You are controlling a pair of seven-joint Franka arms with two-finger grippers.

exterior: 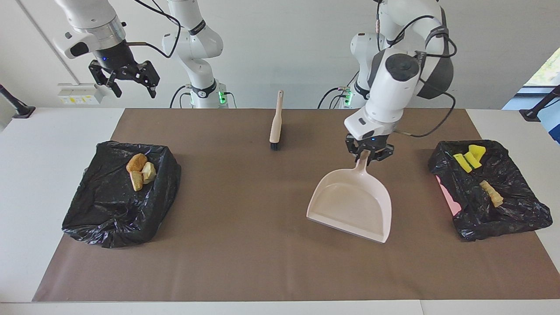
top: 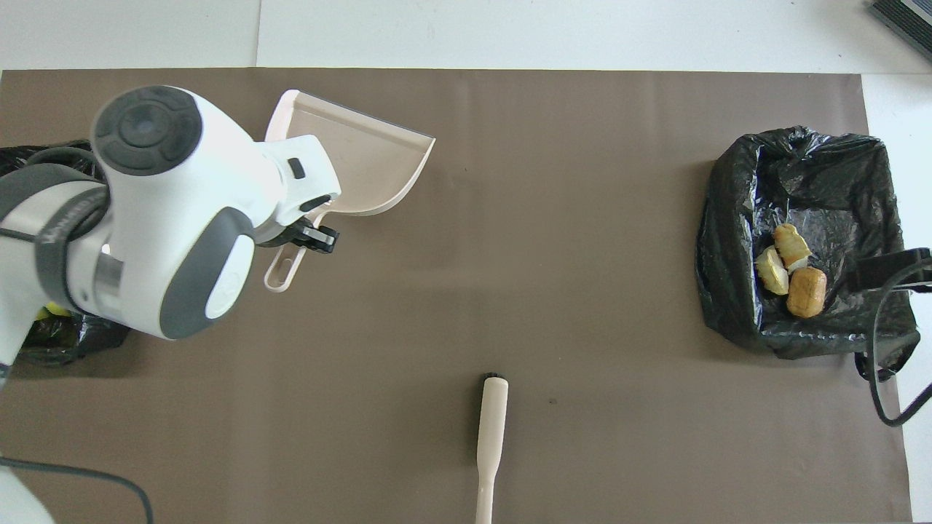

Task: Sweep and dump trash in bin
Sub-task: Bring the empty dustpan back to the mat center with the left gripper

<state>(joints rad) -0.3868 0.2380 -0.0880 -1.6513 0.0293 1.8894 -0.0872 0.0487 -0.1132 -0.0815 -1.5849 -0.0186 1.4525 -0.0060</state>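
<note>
With left gripper (exterior: 369, 156) clamped on dustpan (exterior: 352, 205) handle, lower flat onto mat (exterior: 245, 210), release gently; right gripper (exterior: 130, 82) waits, fingers spread.

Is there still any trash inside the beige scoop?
Empty. The dustpan shows only its bare beige inside in both views, held by its handle in the left hand. The scraps lie in the black bins.

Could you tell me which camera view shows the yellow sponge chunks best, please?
The facing view: the yellow sponge chunks lie uncovered in the black bin bag. In the overhead view the left arm hides nearly all of them.
</note>
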